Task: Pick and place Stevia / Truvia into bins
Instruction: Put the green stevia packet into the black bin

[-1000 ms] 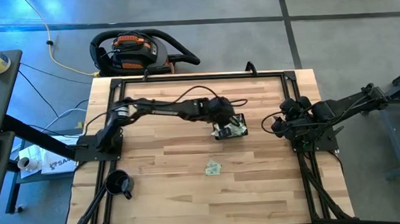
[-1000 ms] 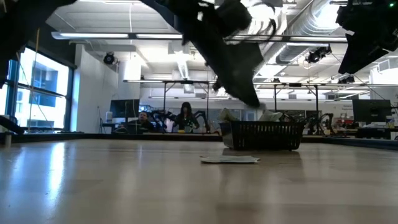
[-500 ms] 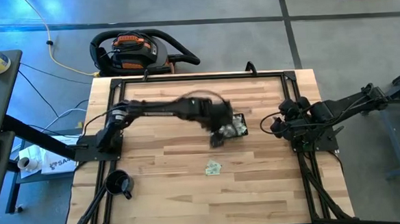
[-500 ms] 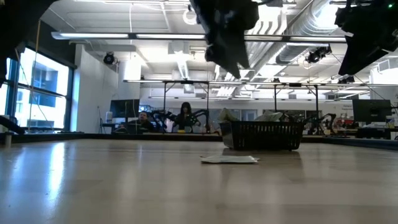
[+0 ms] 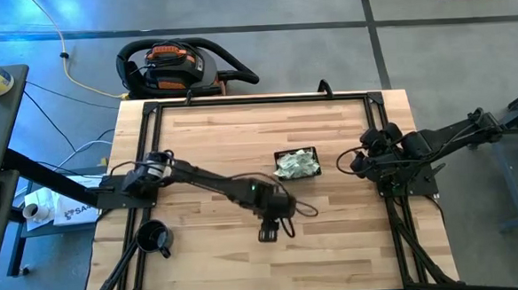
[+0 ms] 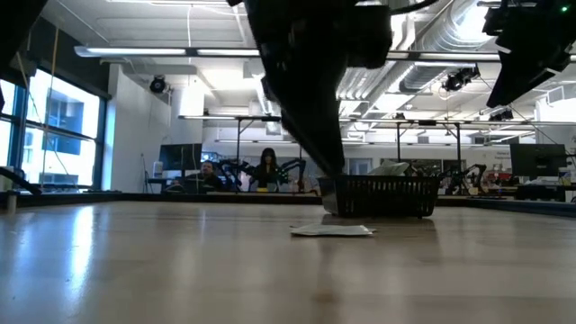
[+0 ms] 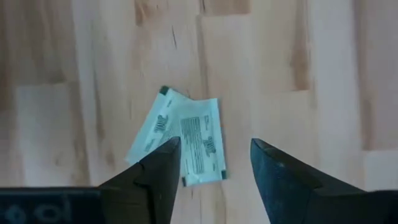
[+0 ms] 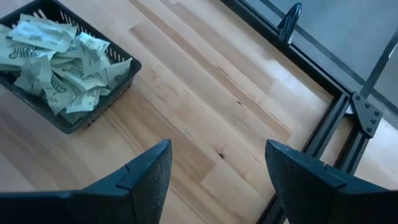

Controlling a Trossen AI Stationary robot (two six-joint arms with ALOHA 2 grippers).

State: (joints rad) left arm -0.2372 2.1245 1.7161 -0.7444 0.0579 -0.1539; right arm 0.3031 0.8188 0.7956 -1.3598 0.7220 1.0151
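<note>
Two pale green and white Stevia sachets (image 7: 180, 143) lie flat on the wooden table, overlapping each other; the low view shows them (image 6: 331, 230) in front of the bin. My left gripper (image 7: 214, 168) hangs open just above them, fingers pointing down, touching nothing; in the high view the gripper (image 5: 269, 230) covers them. The bin, a black mesh basket (image 5: 280, 155), holds several sachets (image 8: 59, 65) and stands right of the table's middle. My right gripper (image 8: 214, 168) waits open at the table's right side, beside the basket (image 8: 121, 84).
A round black mug (image 5: 154, 237) stands at the table's near left corner. A black frame (image 5: 378, 121) runs along the table's edges. Bare wood lies around the loose sachets and toward the near edge.
My left gripper has swung from above the basket toward the table's near edge and a little left, and now hangs over the two loose sachets. The sachets and the basket have stayed where they were.
</note>
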